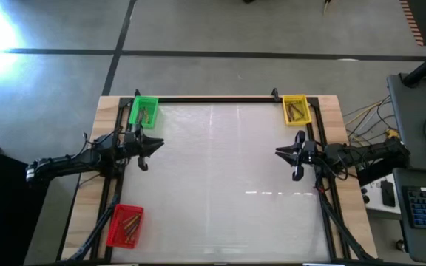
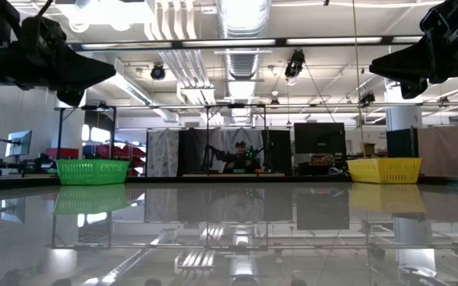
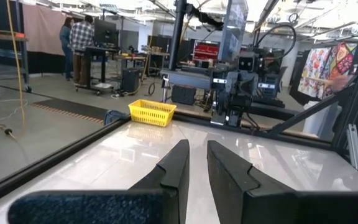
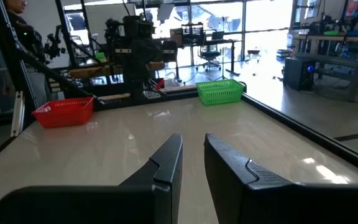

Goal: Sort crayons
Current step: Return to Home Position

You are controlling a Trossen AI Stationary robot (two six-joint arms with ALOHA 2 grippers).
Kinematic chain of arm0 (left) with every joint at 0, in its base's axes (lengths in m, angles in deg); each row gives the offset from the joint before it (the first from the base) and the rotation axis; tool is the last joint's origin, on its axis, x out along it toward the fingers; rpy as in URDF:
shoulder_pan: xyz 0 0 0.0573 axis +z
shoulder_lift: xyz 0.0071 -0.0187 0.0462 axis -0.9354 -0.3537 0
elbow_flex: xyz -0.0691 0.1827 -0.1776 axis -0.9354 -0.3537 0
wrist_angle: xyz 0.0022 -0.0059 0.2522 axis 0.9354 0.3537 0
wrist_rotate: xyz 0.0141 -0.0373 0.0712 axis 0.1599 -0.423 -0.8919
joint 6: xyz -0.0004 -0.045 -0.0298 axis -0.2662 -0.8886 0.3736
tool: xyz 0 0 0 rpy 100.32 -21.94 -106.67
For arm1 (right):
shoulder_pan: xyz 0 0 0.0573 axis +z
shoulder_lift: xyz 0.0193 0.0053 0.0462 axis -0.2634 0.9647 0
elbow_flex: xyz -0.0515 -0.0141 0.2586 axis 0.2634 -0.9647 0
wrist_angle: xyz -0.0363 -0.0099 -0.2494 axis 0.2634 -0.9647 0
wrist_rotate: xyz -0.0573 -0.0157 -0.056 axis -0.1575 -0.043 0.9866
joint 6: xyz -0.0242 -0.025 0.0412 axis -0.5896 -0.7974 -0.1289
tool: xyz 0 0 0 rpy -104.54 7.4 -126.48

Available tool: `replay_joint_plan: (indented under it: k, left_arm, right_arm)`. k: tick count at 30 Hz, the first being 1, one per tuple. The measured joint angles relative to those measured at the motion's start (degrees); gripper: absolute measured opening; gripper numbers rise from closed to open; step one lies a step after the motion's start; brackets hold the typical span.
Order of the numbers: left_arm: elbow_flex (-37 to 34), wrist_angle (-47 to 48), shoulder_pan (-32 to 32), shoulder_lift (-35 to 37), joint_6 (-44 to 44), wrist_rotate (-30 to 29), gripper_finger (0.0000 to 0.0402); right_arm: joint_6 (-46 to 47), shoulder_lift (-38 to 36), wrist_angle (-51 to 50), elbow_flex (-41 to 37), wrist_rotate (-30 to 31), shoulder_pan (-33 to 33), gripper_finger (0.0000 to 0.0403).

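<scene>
Sorting looks finished: nothing lies loose on the desk [image 1: 228, 185].
The crayons [image 1: 296, 111] sit in the green bin [image 1: 154, 103], yellow bin [image 1: 305, 100] and red bin [image 1: 139, 213] at the desk's corners. The left gripper [image 3: 197, 144] and right gripper [image 4: 192, 138] hang by its side edges, fingers slightly apart, empty.

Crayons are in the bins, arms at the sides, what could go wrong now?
The green bin sits close to the left gripper, and the yellow bin to the right gripper; a swing could nudge either. The red bin lies at a corner, so a bump might spill its crayons.
</scene>
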Motion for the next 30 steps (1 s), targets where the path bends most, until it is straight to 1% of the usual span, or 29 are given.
replay_joint_plan:
  k: [7, 30]
  left_arm:
    - [1.4, -0.2, 0.0, -0.7, 0.0, 0.1, 0.0040]
    - [1.4, 0.0, 0.0, -0.7, 0.0, 0.1, 0.0040]
  right_arm:
    - [0.0, 0.0, 0.0, 0.0, 0.0, 0.0, 0.0059]
    - [0.0, 0.0, 0.0, 0.0, 0.0, 0.0, 0.0059]
